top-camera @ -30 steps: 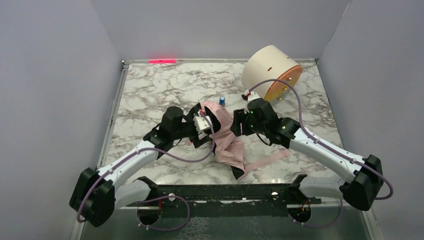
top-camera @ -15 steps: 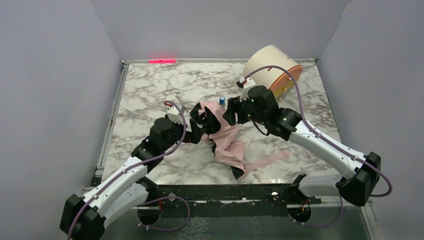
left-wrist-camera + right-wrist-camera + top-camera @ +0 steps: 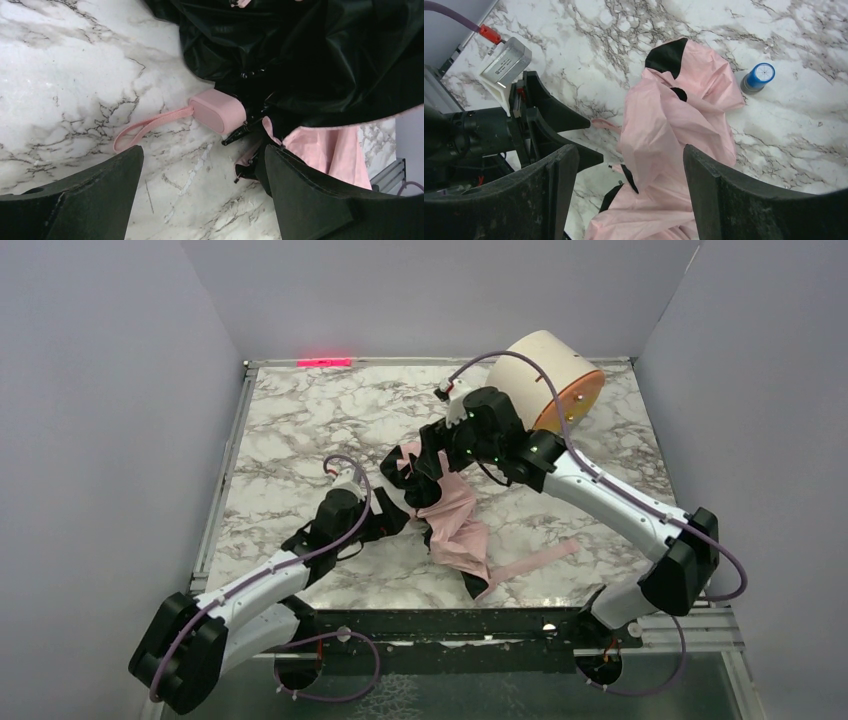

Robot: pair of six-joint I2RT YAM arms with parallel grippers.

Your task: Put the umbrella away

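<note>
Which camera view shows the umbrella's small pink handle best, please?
Left wrist view: the handle lies unobstructed, its loop on the marble. The top and right wrist views do not clearly show it.

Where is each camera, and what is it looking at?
Top: high behind the robot, looking down at the table and umbrella; left arm and right arm show.
Left wrist: looks down at the umbrella's handle; left claw shows.
Right wrist: looks down on the umbrella; right claw and left claw show.
All three see the umbrella.
</note>
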